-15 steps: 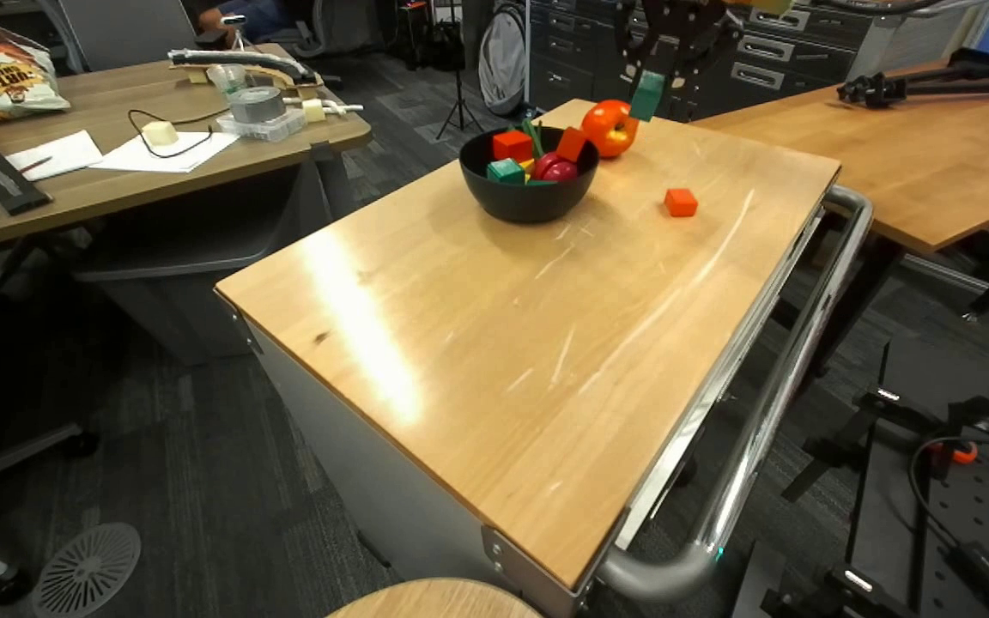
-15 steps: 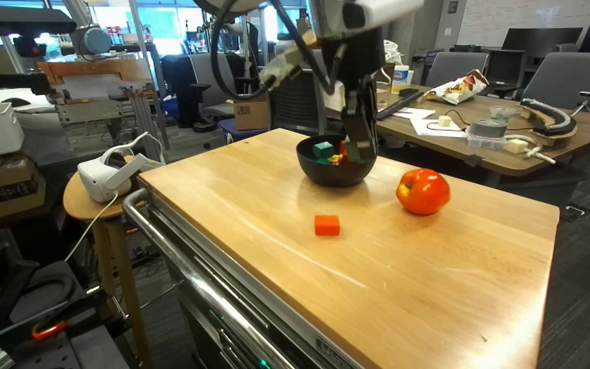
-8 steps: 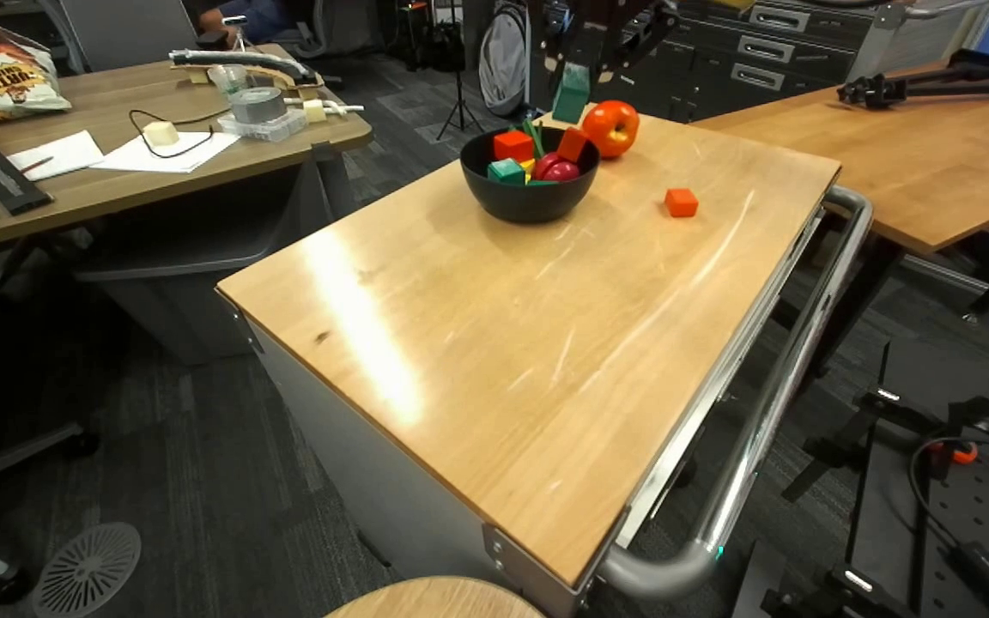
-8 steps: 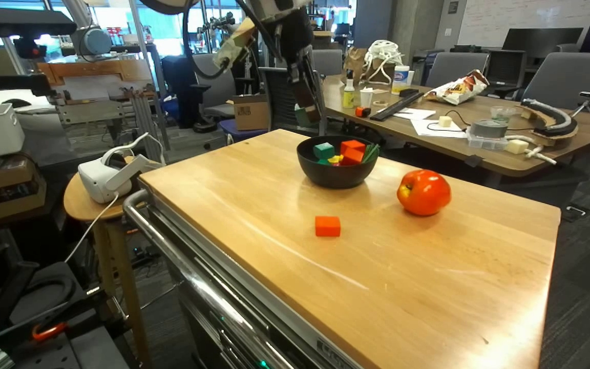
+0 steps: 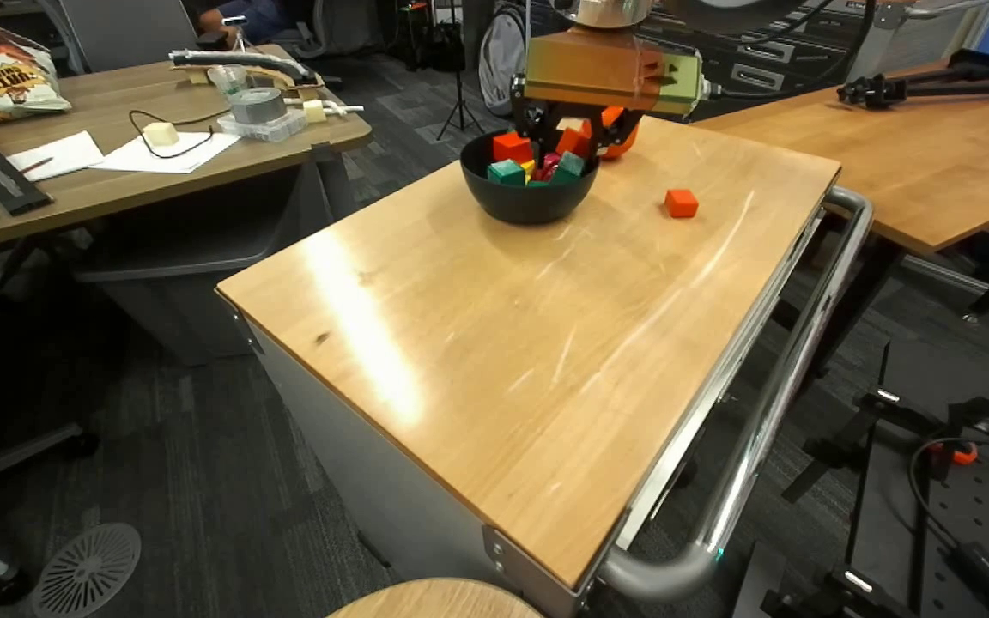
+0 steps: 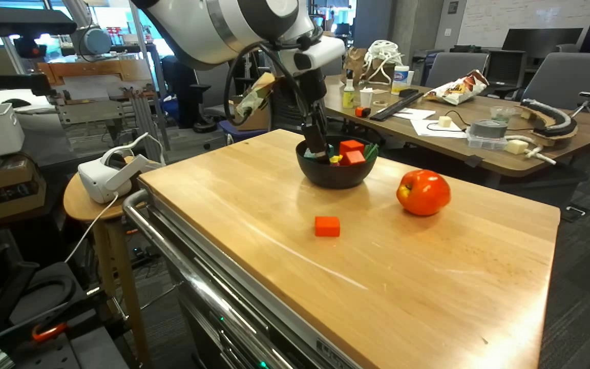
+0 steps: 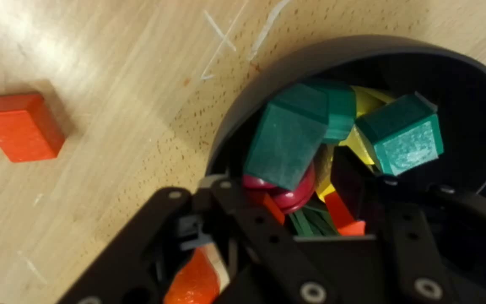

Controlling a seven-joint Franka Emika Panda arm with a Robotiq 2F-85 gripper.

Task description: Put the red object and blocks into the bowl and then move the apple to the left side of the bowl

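Note:
The black bowl [image 5: 529,204] stands on the wooden table and also shows in the wrist view [image 7: 243,105]. It holds green, yellow and red blocks and a shiny dark red round object [image 7: 295,196]. My gripper [image 7: 291,179] points down into the bowl, its fingers apart. A green block [image 7: 287,139] lies on the round object by the left finger, with a gap to the right finger. An orange-red block [image 6: 327,226] lies on the table outside the bowl. The red apple [image 6: 423,192] stands beside the bowl, partly hidden by the gripper in an exterior view [image 5: 625,148].
A metal handle bar [image 5: 769,421] runs along one table edge. A side desk [image 6: 479,154] with tape, papers and a chip bag stands behind the bowl in an exterior view. A white headset [image 6: 105,177] sits on a stool beside the table.
My gripper has come from above and behind the bowl down into it, with the green block. The fingers have let go and the block now lies in the bowl.

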